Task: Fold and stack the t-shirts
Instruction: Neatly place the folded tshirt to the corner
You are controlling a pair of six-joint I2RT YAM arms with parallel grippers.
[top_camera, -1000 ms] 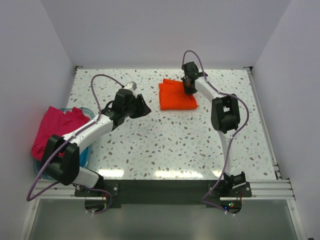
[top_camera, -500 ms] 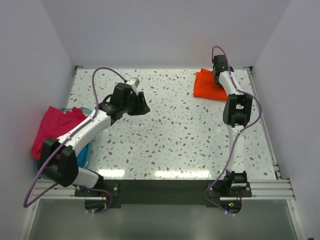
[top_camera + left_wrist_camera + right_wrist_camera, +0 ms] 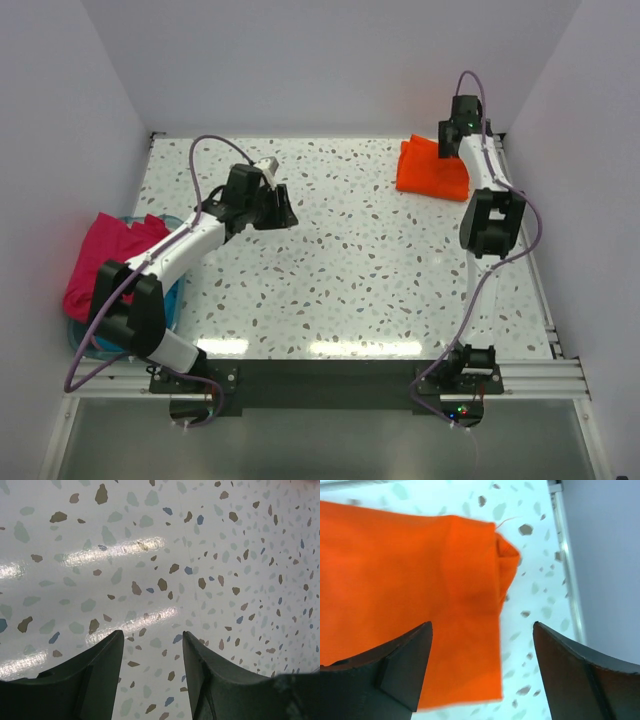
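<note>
The folded orange t-shirt (image 3: 430,172) lies flat in the far right corner of the speckled table. My right gripper (image 3: 452,146) hangs just above its right edge. In the right wrist view its jaws stand wide open over the orange t-shirt (image 3: 405,580), and the right gripper (image 3: 481,630) touches no cloth. A magenta-pink t-shirt (image 3: 103,258) is heaped in the tub at the left. My left gripper (image 3: 284,210) hovers over bare table at the back left. The left wrist view shows the left gripper (image 3: 152,641) open, with only tabletop between its fingers.
A pale blue plastic tub (image 3: 171,300) sits at the table's left edge under the pink shirt. A metal rail (image 3: 507,180) runs along the right edge, close to the orange shirt, and white walls enclose the table.
My right gripper moved the orange t-shirt from the back middle to the far right corner, then opened and let it go. The left arm shifted slightly.
</note>
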